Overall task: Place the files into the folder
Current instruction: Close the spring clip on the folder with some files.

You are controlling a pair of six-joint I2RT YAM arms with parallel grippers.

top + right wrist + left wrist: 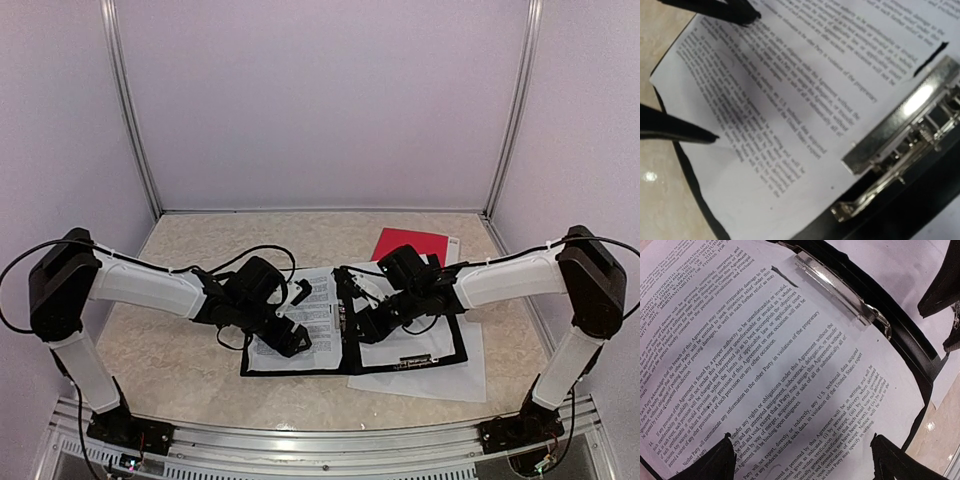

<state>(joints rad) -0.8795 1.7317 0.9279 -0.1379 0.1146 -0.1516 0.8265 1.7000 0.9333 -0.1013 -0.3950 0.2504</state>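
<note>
Seating step: printed file sheet (790, 365) lies on the left half of the open black folder (290, 372), near its metal clip (840, 290). Left gripper (805, 460) hovers above with jaws wide apart. Right gripper (705, 75) also has its jaws apart and holds nothing. Next move, as I judge it: press the sheet flat and secure it under the clip.

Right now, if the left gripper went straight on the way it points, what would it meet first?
Probably the white sheet of dense black printed text lying in the open black folder; the open left gripper points at it.
</note>
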